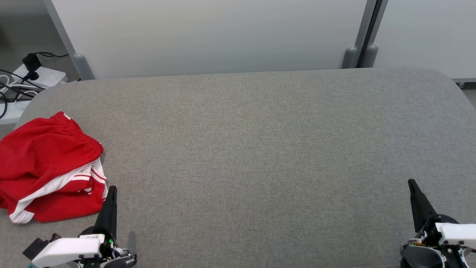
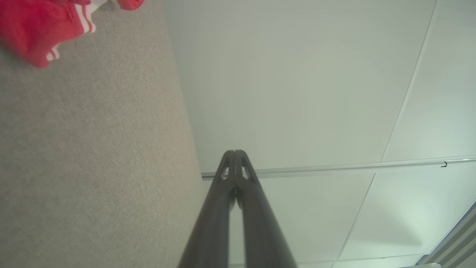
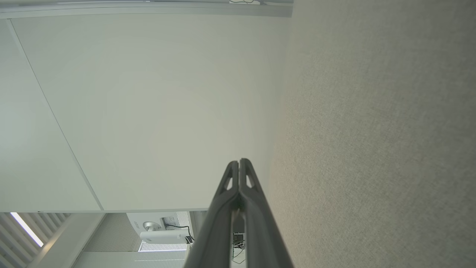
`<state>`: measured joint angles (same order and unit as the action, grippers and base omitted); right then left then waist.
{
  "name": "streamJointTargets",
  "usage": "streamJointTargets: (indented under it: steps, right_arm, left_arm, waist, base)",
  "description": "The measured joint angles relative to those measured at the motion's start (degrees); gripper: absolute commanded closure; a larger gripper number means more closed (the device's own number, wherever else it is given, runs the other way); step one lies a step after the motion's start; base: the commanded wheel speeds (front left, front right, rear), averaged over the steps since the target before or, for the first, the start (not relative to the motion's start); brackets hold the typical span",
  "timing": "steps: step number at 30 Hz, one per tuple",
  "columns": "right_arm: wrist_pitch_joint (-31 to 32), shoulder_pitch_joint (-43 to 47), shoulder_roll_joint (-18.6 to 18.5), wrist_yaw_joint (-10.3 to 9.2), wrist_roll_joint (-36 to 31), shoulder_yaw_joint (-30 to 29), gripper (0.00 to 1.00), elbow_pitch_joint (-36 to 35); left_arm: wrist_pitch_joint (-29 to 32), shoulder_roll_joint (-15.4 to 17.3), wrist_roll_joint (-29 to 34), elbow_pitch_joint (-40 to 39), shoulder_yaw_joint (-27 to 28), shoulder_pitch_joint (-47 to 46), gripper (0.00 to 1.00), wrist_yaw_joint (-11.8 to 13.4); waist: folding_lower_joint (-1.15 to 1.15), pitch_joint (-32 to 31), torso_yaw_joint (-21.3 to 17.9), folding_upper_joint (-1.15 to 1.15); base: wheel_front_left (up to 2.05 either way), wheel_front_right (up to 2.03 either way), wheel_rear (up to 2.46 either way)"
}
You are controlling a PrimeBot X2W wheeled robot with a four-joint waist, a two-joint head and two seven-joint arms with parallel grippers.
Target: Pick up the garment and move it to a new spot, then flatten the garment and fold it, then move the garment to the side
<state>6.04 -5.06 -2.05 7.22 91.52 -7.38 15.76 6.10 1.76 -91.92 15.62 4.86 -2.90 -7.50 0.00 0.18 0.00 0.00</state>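
Note:
The garment (image 1: 48, 169) is a pair of red shorts with white side stripes, lying crumpled at the left edge of the grey padded table (image 1: 253, 149). Part of its red cloth (image 2: 35, 26) shows at the top left of the left wrist view. My left gripper (image 1: 112, 190) is shut and empty, low at the near left, its tip just right of the shorts' near corner. In its own view the left gripper (image 2: 235, 152) has both fingers pressed together. My right gripper (image 1: 411, 182) is shut at the near right, far from the shorts, and the right gripper (image 3: 239, 162) holds nothing.
White partition panels (image 1: 215, 33) stand along the table's far edge. A power strip with black cables (image 1: 35, 74) lies on the floor beyond the table's far left corner. The table's wide middle and right are bare grey fabric.

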Motion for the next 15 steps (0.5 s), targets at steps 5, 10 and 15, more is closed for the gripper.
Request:
streamJointTargets:
  steps: [5, 10, 15]
  right_arm:
    - [-0.02, 0.43, 0.26, -0.01, -0.04, 0.24, 0.00, 0.85]
    - [-0.03, 3.64, 1.78, -0.18, -0.05, 0.56, 0.00, 4.49]
    - [-0.21, 3.14, 1.67, -0.18, -0.36, 1.01, 0.00, 4.80]
  left_arm:
    - [-0.09, -0.46, 0.03, 1.01, -0.03, 0.52, 0.00, 0.01]
    - [-0.14, -1.57, 0.04, 5.02, -0.31, 4.35, 0.00, 0.08]
    - [-0.86, -1.41, 0.15, 5.15, -0.57, 3.85, 0.00, 0.08]
  waist:
    - [0.00, 0.00, 0.00, 0.00]
    - [0.00, 0.21, 0.00, 0.00]
    - [0.03, 0.08, -0.02, 0.00]
  base:
    - [0.00, 0.00, 0.00]
    - [0.00, 0.00, 0.00]
    - [0.00, 0.00, 0.00]
